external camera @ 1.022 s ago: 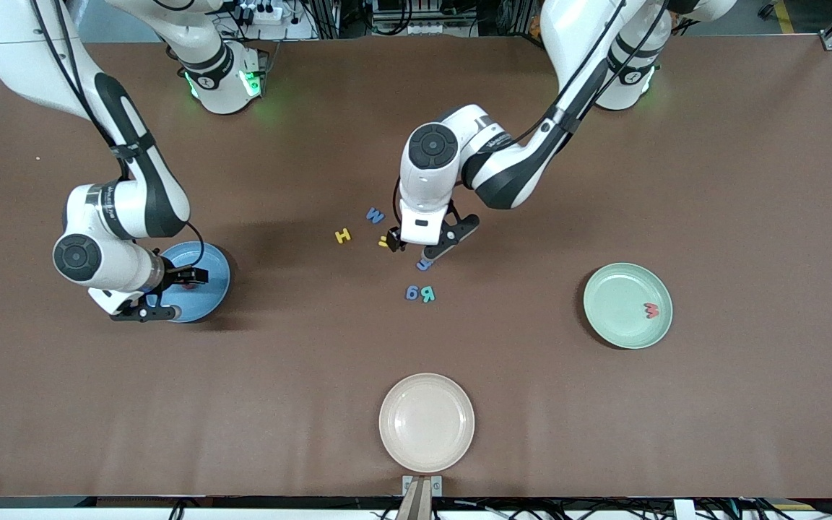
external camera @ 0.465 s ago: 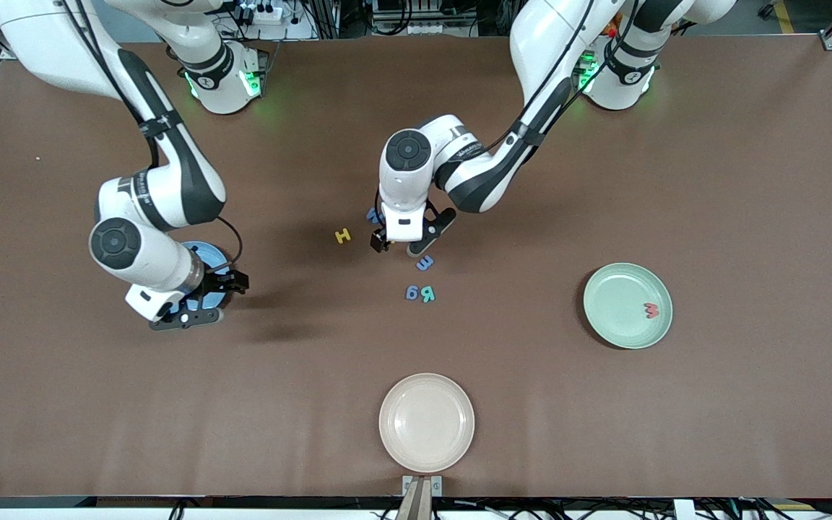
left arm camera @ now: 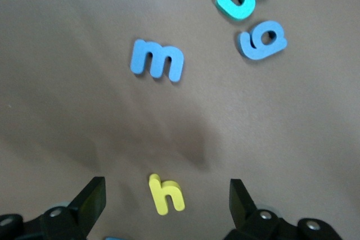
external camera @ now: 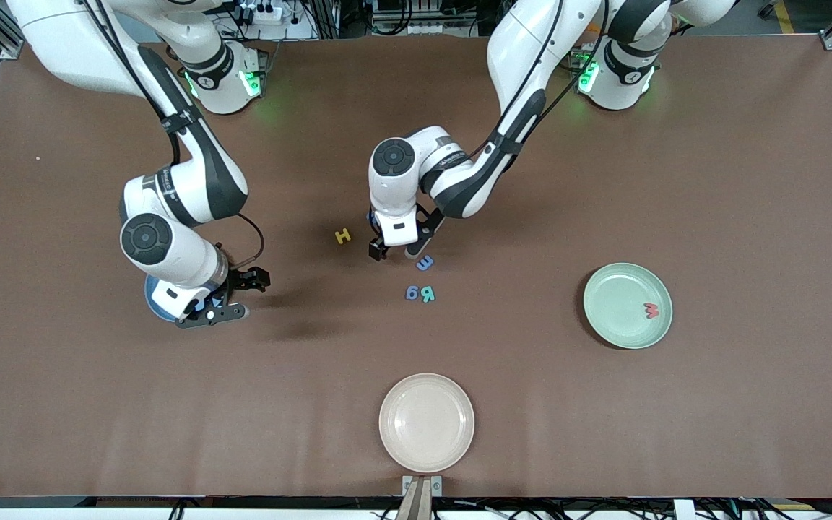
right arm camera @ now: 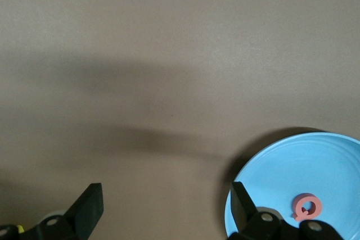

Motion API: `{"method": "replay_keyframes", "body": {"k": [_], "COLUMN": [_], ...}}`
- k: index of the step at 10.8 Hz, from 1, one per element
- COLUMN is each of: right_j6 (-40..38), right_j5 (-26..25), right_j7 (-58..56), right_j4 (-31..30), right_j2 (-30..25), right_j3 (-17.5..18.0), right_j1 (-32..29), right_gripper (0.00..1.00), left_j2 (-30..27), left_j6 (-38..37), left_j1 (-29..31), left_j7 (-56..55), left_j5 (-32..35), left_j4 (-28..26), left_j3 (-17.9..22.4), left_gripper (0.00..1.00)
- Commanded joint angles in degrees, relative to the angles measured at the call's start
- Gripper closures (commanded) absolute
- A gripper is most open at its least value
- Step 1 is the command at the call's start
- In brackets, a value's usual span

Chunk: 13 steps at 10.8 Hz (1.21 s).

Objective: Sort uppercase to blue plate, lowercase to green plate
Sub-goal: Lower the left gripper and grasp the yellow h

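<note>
- Lowercase h (left arm camera: 166, 195), the yellow one, is our pick in hand: it lies flat on the bench (external camera: 712, 180) in the letter cluster mid-bench, directly between the spread fingers (left arm camera: 93, 195) of the left hand (external camera: 395, 252).
- Left hand is released, nothing gripped yet, low over the bench w/ its wrist pointing straight down. We judge this the end of the approach, just before the grasp.
- Next move, as we read it: drop the last bit, pinch the h across its thin body, lift, then carry it to the green plate (external camera: 607, 289) toward the left arm's end of the bench, where the red w (external camera: 651, 310) lies already.
- Care needed: the foam is tiny and flat, so the fingertips must go nearly to the bench surface. A blue letter (external camera: 424, 263) lies near, a little nearer the front camera, and should not get nudged.
- Blue a (external camera: 412, 292) and teal R (external camera: 428, 294) lie close together, nearer the camera again. Yellow H (external camera: 343, 235) lies beside the left hand, toward the right arm's end.
- Right hand (external camera: 239, 296) is released and empty, over bare bench just beside the blue plate (right arm camera: 281, 172), which holds the red Q (right arm camera: 307, 206). Its wrist points straight down.
- Approx. two of eight letters sorted so far.
</note>
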Motion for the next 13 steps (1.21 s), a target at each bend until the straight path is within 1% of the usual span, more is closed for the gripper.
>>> {"method": "replay_keyframes", "body": {"k": [1,2,4,5,7,8,9,10,11,13], "right_j6": [-0.5,-0.5,-0.5,-0.7,-0.6,-0.7,-0.7,-0.7,-0.7,-0.7], "right_j5": [0.6,0.6,0.6,0.6,0.6,0.6,0.6,0.6,0.6,0.6], "right_j7": [-0.5,-0.5,-0.6,-0.6,-0.5,-0.5,-0.5,-0.5,-0.5,-0.5], "right_j4": [2.0,2.0,1.8,1.7,1.6,1.6,1.6,1.6,1.6,1.6], "right_j2": [1.0,1.0,1.1,1.2,1.4,1.4,1.7,1.7,1.7,1.7], "right_j3": [0.1,0.1,0.1,0.1,0.1,0.1,0.1,0.1,0.1,0.1], "right_j1": [-0.9,-1.5,-1.5,-1.5,-1.5,-1.5,-1.5,-1.5,-1.5,-1.5], "right_gripper": [0.00,0.00,0.00,0.00,0.00,0.00,0.00,0.00,0.00,0.00], "left_j2": [2.2,2.9,3.9,4.5,5.1,5.3,5.5,5.6,5.7,5.9], "left_j6": [0.5,1.1,1.2,1.2,1.2,1.3,1.2,1.3,1.3,1.3], "left_j1": [-1.4,-1.8,-4.4,-4.6,-4.7,-4.7,-4.7,-5.1,-5.1,-5.2], "left_j7": [-3.6,-4.3,-5.8,-6.0,-6.0,-6.0,-6.0,-5.9,-5.9,-5.9], "left_j5": [0.3,0.4,0.3,0.2,0.2,0.2,0.2,0.2,0.2,0.2], "left_j4": [3.0,3.1,3.4,3.9,4.9,5.0,5.2,5.3,5.3,5.3], "left_j3": [1.1,1.1,3.7,4.1,4.1,4.1,4.1,4.1,4.1,4.1], "left_gripper": [0.06,0.08,0.12,0.13,0.18,0.22,0.26,0.33,0.42,0.56]}}
